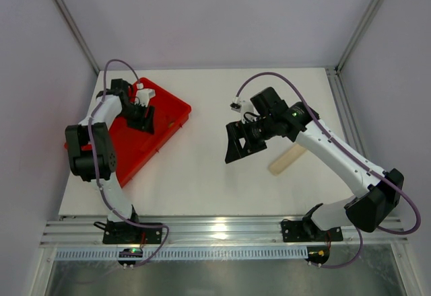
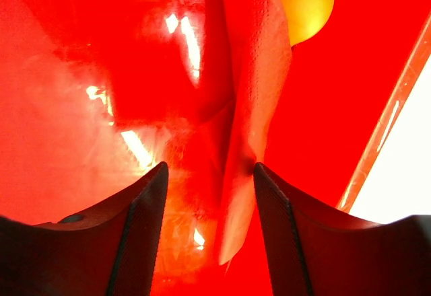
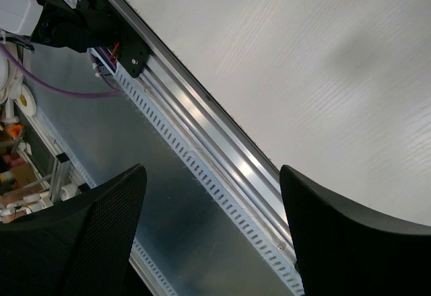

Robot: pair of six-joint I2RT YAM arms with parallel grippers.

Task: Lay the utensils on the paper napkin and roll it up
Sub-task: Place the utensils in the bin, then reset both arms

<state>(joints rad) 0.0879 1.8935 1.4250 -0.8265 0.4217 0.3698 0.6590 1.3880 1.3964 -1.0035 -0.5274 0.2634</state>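
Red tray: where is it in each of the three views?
Top external: red tray at left on the white table, beneath the left gripper.
Left wrist: fills most of the picture, its rim running up the right side.
Right wrist: not in it.
Shared landmark: the white table, visible in all three views.

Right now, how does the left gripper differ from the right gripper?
The left gripper is over the red tray; the right gripper hangs above the white table. A raised fold of the paper napkin stands between the left gripper's fingers; the right gripper's hold nothing. Both are open.
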